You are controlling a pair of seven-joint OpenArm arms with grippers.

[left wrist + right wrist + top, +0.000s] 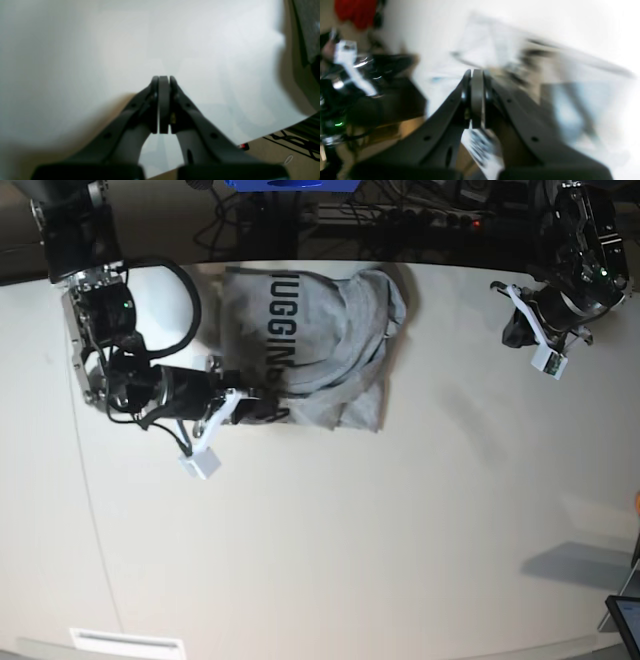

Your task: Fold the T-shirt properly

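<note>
The right gripper [268, 412] sits at the near edge of the T-shirt [320, 345], its jaws pressed together; whether cloth is caught between them cannot be told — its wrist view is badly blurred. The left gripper [515, 330] hovers over bare table well apart from the shirt, jaws pressed together on nothing, as its wrist view [163, 80] shows plainly.

The grey T-shirt lies crumpled near the far edge of the white table [380, 540], black block lettering facing up on its left half. A small white camera block [198, 463] hangs from the right arm, just in front of the shirt. Beyond the table's far edge — dark floor, tangled cables [400, 215] and a blue object [290, 184].
</note>
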